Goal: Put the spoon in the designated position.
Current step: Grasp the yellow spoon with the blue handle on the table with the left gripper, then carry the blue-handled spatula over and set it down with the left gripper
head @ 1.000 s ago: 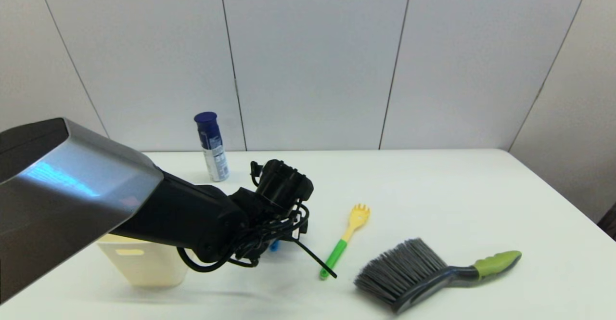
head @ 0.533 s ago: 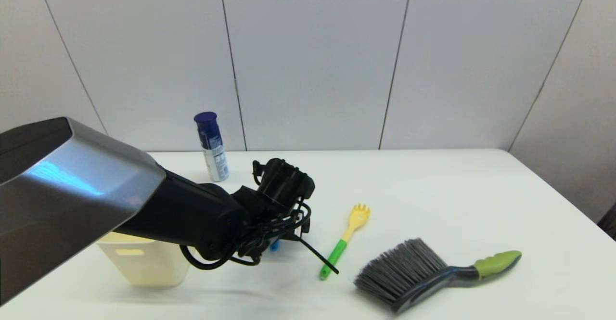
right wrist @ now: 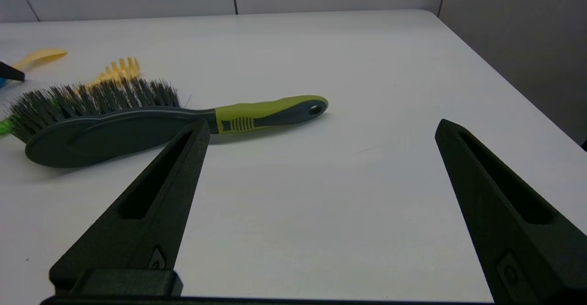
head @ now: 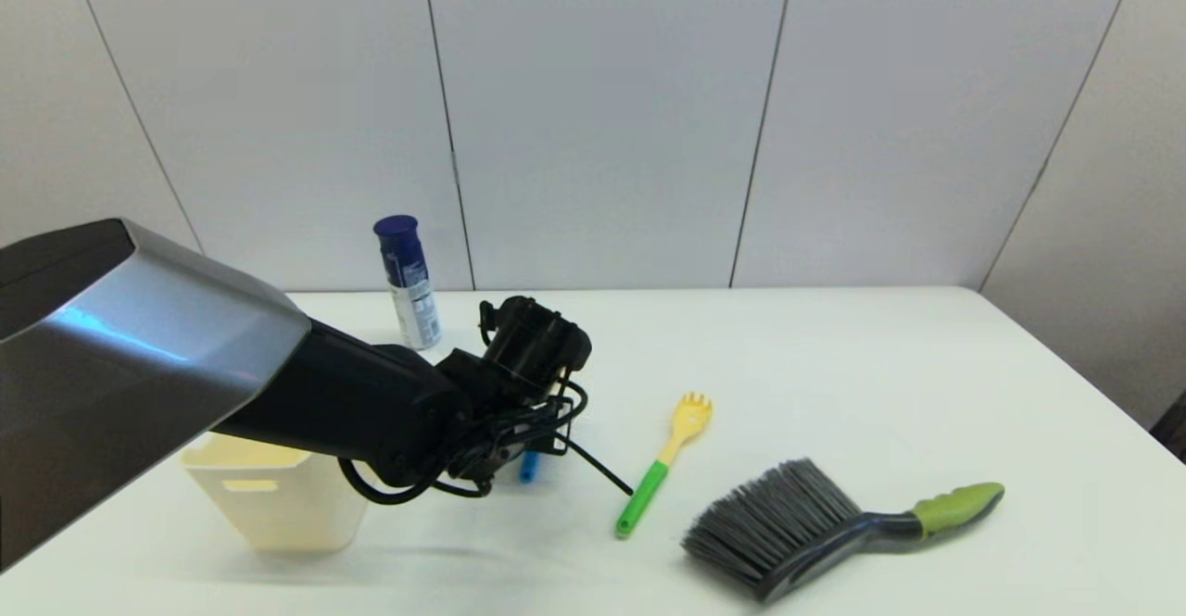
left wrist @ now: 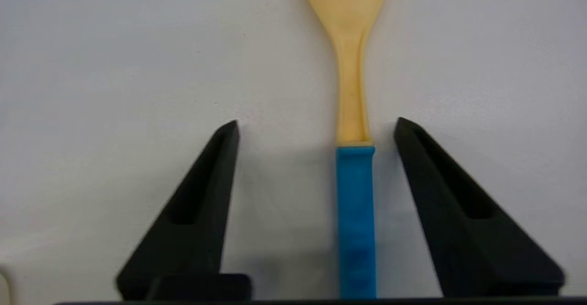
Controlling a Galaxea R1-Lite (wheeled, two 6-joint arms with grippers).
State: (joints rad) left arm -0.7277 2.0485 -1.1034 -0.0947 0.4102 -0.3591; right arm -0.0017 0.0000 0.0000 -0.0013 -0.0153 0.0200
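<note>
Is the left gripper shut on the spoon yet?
No, open. In the left wrist view the left gripper has a finger on each side of the spoon, which lies on the table, with gaps showing both sides of its blue handle.

Your left gripper (left wrist: 316, 126) sits over the spoon (left wrist: 354, 158), whose handle lies between its spread fingers, nearer one finger. To its right lies the fork (head: 662, 463), farther right the brush (head: 815, 523). Left of it stands the bin (head: 273, 505); behind it, the can (head: 408, 282).
</note>
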